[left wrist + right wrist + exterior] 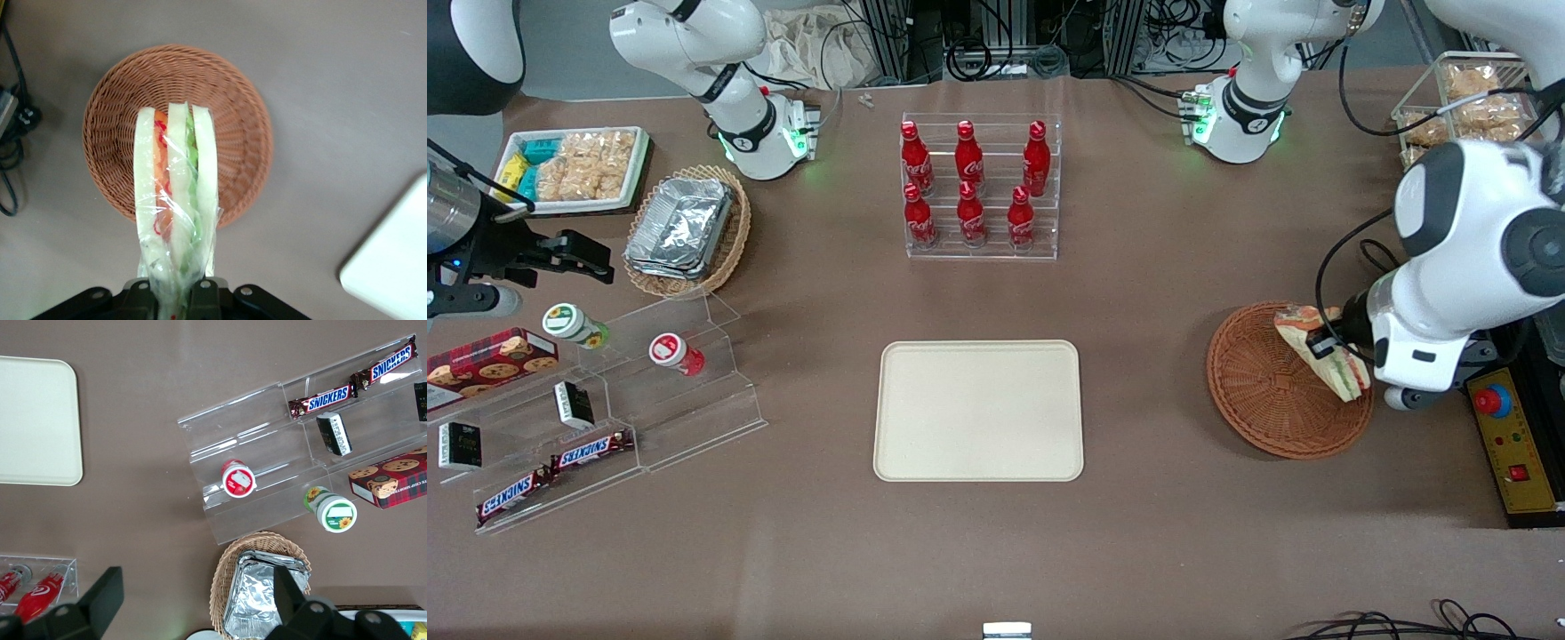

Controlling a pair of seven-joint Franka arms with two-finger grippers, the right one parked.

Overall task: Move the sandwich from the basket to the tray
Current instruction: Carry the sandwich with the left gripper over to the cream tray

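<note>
Now lifting: end effector (175,293) clamped on wrapped sandwich (175,200), raised above basket (120,87); next, probably carry toward parked arm's end of tabletop (1183,293), lower onto empty tray (978,411), then release.

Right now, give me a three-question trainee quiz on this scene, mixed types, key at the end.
1. True or false: the left arm's gripper is shut on the wrapped triangular wedge sandwich.
2. The sandwich hangs above: A) the round reddish-brown wicker basket B) the flat cream-beige rectangular tray C) the foil containers.
3. How many red bottles stand in the clear rack?
Key: 1 true; 2 A; 3 six.
</note>
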